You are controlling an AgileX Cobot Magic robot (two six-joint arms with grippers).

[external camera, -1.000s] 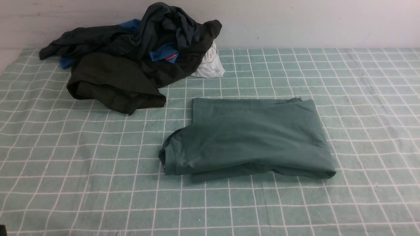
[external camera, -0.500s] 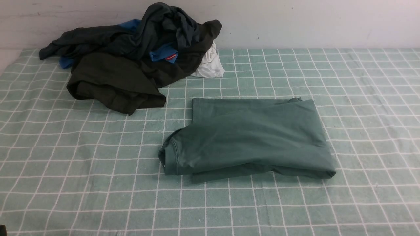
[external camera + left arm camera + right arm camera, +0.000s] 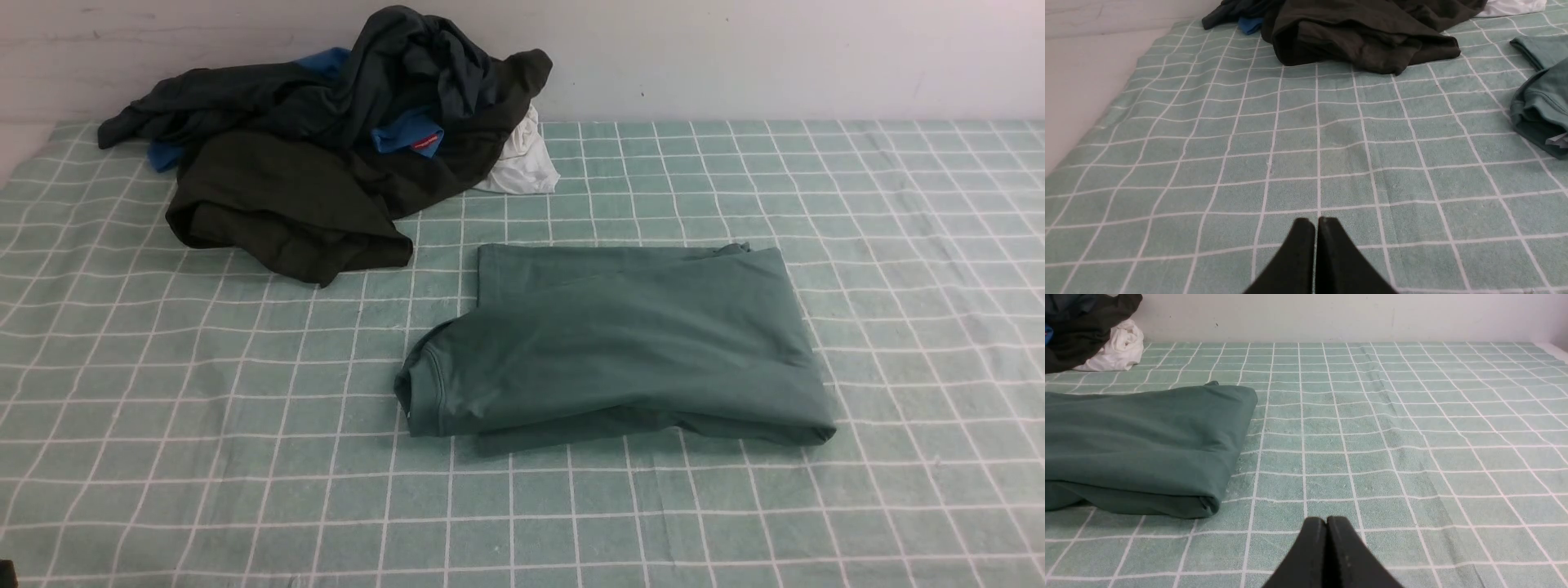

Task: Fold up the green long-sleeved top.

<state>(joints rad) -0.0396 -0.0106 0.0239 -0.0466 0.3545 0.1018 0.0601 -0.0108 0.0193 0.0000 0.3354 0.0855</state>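
The green long-sleeved top (image 3: 620, 347) lies folded into a thick rectangle in the middle of the checked cloth, its neckband at the left end. The left wrist view catches that neckband end (image 3: 1541, 106), with a bit of white label. In the right wrist view the top's other end (image 3: 1143, 449) shows as a rounded fold. My left gripper (image 3: 1316, 222) is shut and empty, over bare cloth well away from the top. My right gripper (image 3: 1326, 522) is shut and empty too, over bare cloth to the side of the fold. Neither arm appears in the front view.
A heap of dark olive-black garments (image 3: 326, 147) with blue pieces (image 3: 408, 131) and a white piece (image 3: 518, 167) lies at the back left against the wall. The light-green white-checked cloth (image 3: 898, 286) covers the table. Its left edge (image 3: 1118, 106) borders a pale surface.
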